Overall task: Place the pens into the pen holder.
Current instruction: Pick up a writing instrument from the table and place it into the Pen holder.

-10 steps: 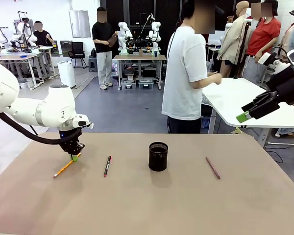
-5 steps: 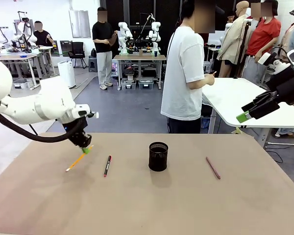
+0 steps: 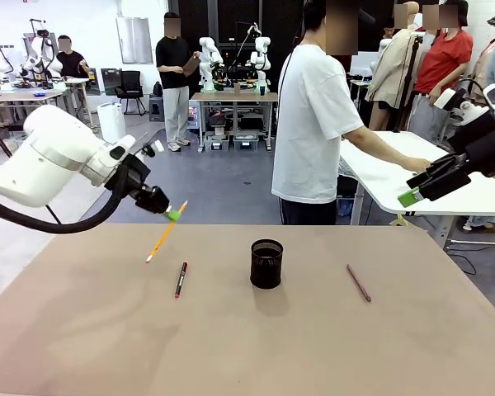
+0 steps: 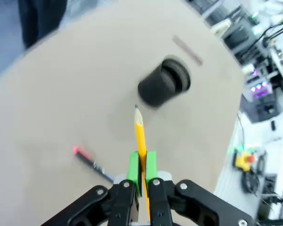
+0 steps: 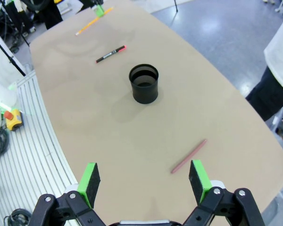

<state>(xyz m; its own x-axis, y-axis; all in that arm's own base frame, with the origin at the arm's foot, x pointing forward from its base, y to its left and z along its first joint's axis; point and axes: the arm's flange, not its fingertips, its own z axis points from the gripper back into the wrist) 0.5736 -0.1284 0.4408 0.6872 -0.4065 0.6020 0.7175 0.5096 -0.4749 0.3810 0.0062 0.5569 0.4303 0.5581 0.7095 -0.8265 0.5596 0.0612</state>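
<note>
My left gripper (image 3: 174, 214) is shut on the upper end of the orange-yellow pen (image 3: 162, 235), which hangs slanted in the air above the table's far left part. In the left wrist view the same pen (image 4: 140, 133) sticks out between the green pads (image 4: 133, 165) toward the black mesh pen holder (image 4: 164, 88). The pen holder (image 3: 266, 263) stands upright at mid-table. A black pen with red ends (image 3: 181, 279) lies left of it, and a pinkish-brown pen (image 3: 359, 282) lies to its right. My right gripper (image 3: 417, 190) hovers open, high at the right; its own view shows the pen holder (image 5: 144, 84).
A person in a white shirt (image 3: 313, 124) stands at the far edge, a hand reaching over a white side table (image 3: 396, 169) at the right. The brown table (image 3: 247, 338) has bare room at the front.
My left gripper has lifted the orange-yellow pen off the table and carried it up and to the right. The person's arm has stretched out over the side table. The right arm has stayed put.
</note>
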